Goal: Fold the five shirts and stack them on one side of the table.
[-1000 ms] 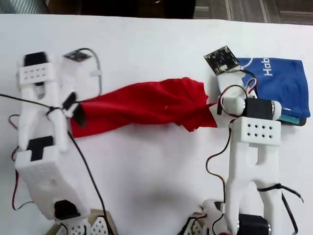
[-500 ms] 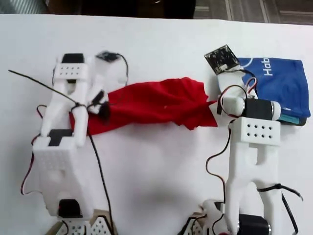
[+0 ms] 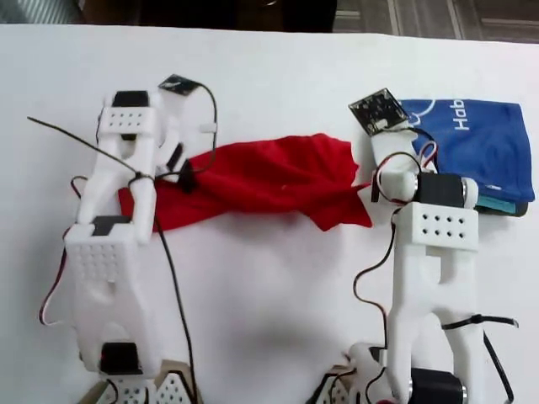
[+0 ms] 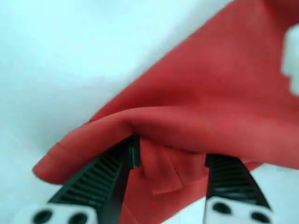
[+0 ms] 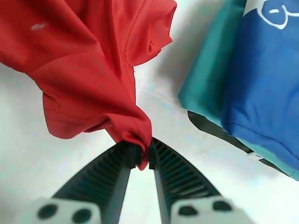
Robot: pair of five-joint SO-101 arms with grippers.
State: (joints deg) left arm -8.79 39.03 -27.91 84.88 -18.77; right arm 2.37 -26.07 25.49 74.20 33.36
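A red shirt [image 3: 269,181] lies bunched into a long band across the middle of the white table [image 3: 269,303]. My right gripper [image 3: 370,185] is at the shirt's right end, shut on a pinched corner of red cloth [image 5: 84,60]; in the right wrist view the gripper [image 5: 142,156] shows fabric squeezed between its fingers. Over the band's left part, a little in from its end, my left gripper [image 3: 181,168] is open. In the left wrist view its gripper [image 4: 173,161] straddles a fold of the red shirt [image 4: 196,102].
A folded stack sits at the right edge of the table, topped by a blue shirt [image 3: 484,143]. The right wrist view shows the blue shirt [image 5: 266,79] over a teal one [image 5: 205,88] and a dark layer [image 5: 219,135].
My left arm has swung right and toward the far side, from the shirt's left end to a spot further along it. The right arm stays almost still, holding its corner.
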